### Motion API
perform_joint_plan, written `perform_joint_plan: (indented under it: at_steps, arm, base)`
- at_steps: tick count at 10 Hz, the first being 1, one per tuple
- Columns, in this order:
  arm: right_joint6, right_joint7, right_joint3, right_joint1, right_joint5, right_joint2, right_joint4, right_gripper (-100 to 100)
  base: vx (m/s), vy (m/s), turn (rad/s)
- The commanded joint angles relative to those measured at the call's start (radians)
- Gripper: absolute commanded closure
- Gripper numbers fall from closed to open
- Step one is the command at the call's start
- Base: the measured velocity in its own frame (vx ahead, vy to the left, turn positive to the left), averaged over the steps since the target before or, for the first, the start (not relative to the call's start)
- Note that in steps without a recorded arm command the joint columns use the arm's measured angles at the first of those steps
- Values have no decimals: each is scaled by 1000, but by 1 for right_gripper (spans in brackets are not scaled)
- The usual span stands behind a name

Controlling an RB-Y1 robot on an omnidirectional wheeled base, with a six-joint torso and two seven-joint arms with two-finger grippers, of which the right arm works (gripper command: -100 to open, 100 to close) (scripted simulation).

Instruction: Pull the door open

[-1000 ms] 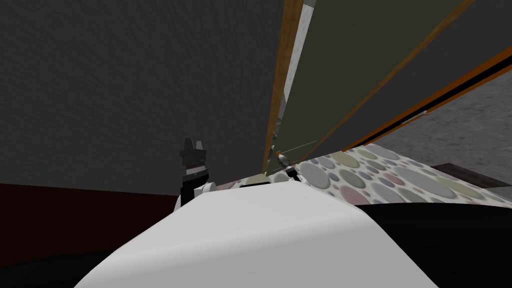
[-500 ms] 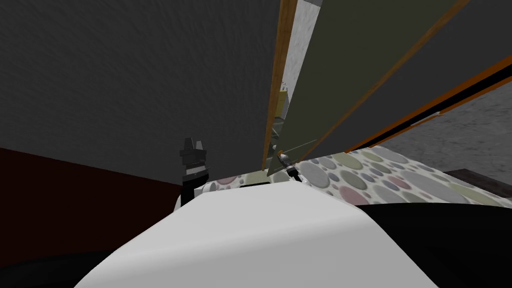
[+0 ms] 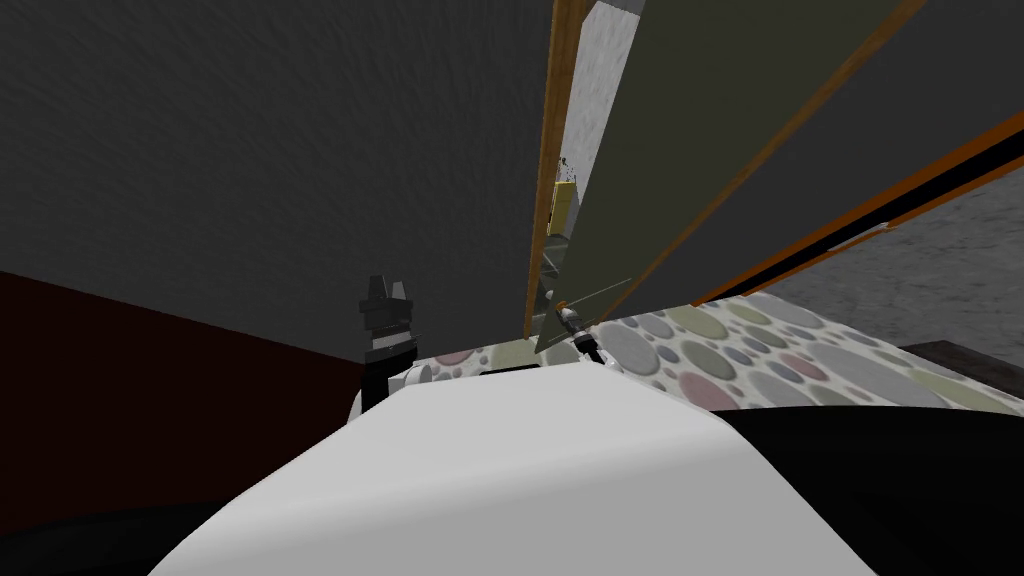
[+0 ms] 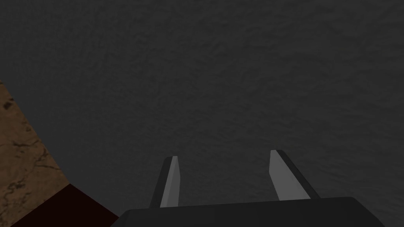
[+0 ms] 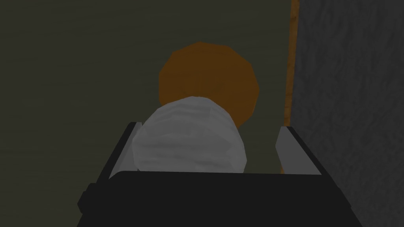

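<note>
The olive-green door (image 3: 680, 150) stands ajar in an orange-brown frame (image 3: 548, 180), with a gap along its edge. Its grey knob (image 5: 189, 134) sits in front of an orange round plate (image 5: 209, 79). My right gripper (image 5: 211, 126) is around the knob. One finger (image 5: 130, 146) touches the knob's side and the other finger (image 5: 292, 149) stands apart from it. In the head view the right gripper (image 3: 575, 330) is small at the knob (image 3: 566, 318), low on the door's edge. My left gripper (image 3: 388, 290) is raised before the dark grey wall (image 3: 250, 150), and the left gripper (image 4: 224, 154) is open and holds nothing.
A rug with grey, pink and green dots (image 3: 760, 350) lies under the door's swing. A yellow object (image 3: 562, 205) shows through the gap. A dark red surface meets the grey wall at left. Dark furniture (image 3: 960, 355) sits at the far right.
The door has swung toward me and the gap at the frame has widened, uncovering a yellow object beyond. The whole head view has shifted a little. The left arm has kept still.
</note>
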Motion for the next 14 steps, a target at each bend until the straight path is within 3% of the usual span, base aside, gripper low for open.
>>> perform_joint_plan:
  at_steps: [1, 3, 10, 11, 12, 13, 14]
  arm:
    - [-6, -32, 24, 5, 1, 23, 11, 100]
    - [-4, -70, 25, 5, -13, 23, 12, 100]
    - [-4, -70, 25, 5, -13, 23, 12, 100]
    - [-4, -70, 25, 5, -13, 23, -31, 100]
    - [-4, -70, 25, 5, -13, 23, 12, 100]
    - [4, -94, -2, 2, -32, -7, -15, 100]
    - [6, -113, 0, 4, -37, -7, -17, 100]
  base:
    - [-76, -23, 101]
    - [-88, -16, 81]
    - [-12, -2, -2]
    - [-8, 4, 14]
    - [-3, -9, 25]
    - [-12, -70, 56]
    - [-35, -97, 80]
